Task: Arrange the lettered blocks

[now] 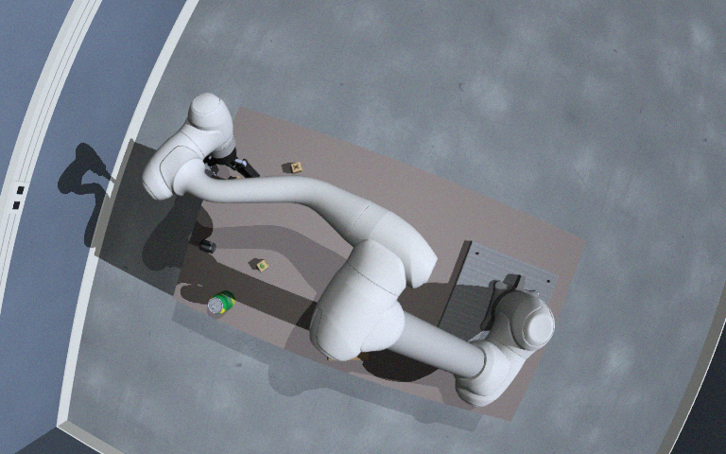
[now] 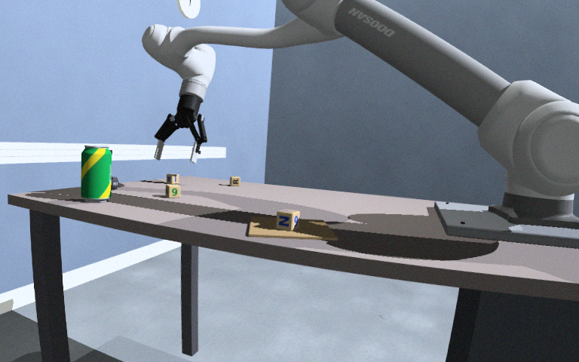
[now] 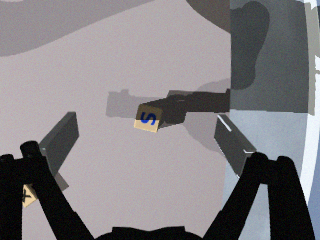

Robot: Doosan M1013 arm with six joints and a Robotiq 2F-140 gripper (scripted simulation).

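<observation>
A: Count of blocks?
B: 4 wooden blocks. 1 under the gripper [image 3: 151, 118], 1 with a 9 on its side [image 2: 173, 191], 1 with an R on its side [image 2: 234, 181], 1 with an N on its side [image 2: 287, 219].
A: Mats?
B: 1 tan mat [image 2: 264, 230].
A: Cans?
B: 1 green-and-yellow can [image 2: 96, 172].
A: Anything else on the table [image 2: 384, 260]?
B: 1 small dark cylinder [image 1: 207, 246], too small to identify. 1 grey base plate [image 2: 461, 222].
A: Arms?
B: 1 white arm [image 2: 409, 55], 1 gripper [image 2: 176, 155], 2 fingers [image 2: 158, 150], spread wide, 0 items between them.
</observation>
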